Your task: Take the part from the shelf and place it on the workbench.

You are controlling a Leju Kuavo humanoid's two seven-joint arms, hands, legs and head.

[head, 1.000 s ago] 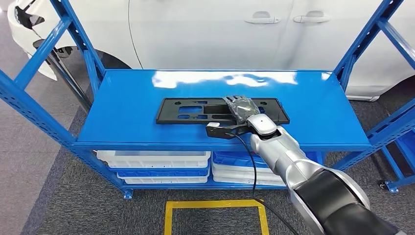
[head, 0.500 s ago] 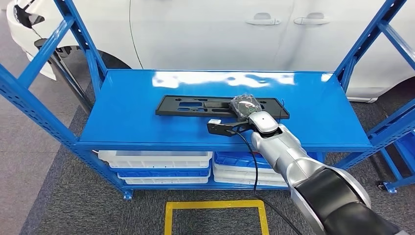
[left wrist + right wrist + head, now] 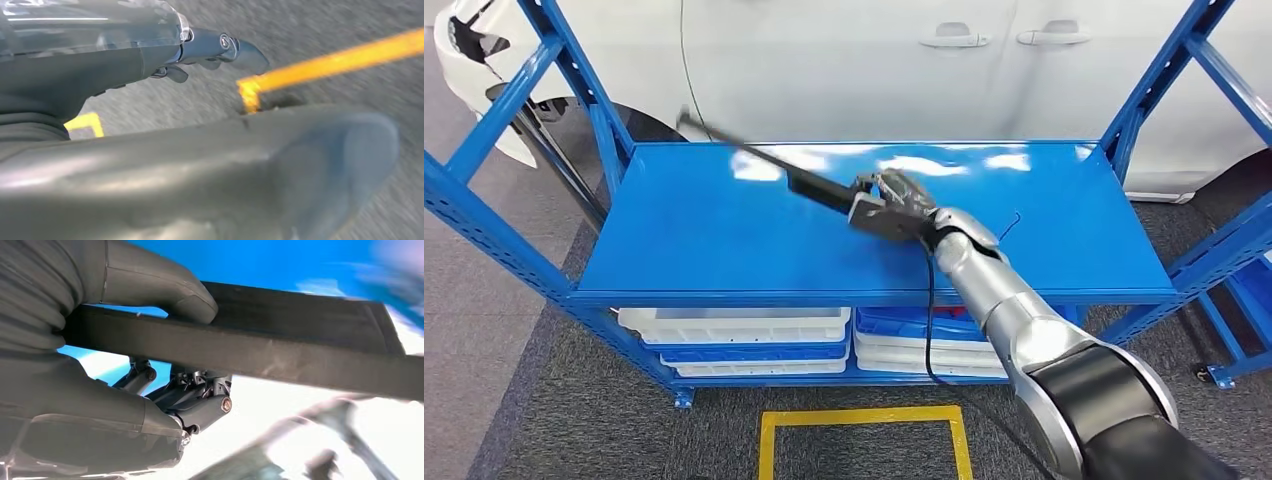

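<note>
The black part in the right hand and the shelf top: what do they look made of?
The black part, held by the right hand, looks like matte moulded plastic: dull, no glare. The shelf top looks like glossy blue-painted metal, showing bright reflections; neither is certain.

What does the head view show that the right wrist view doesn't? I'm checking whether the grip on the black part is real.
Head view alone: the whole blue shelf, the white car behind it, white bins below, and the black part lifted and tilted off the shelf. Right wrist view alone: the thumb pressed across the part's edge, fingers beneath it. Both show the right hand holding the part.
</note>
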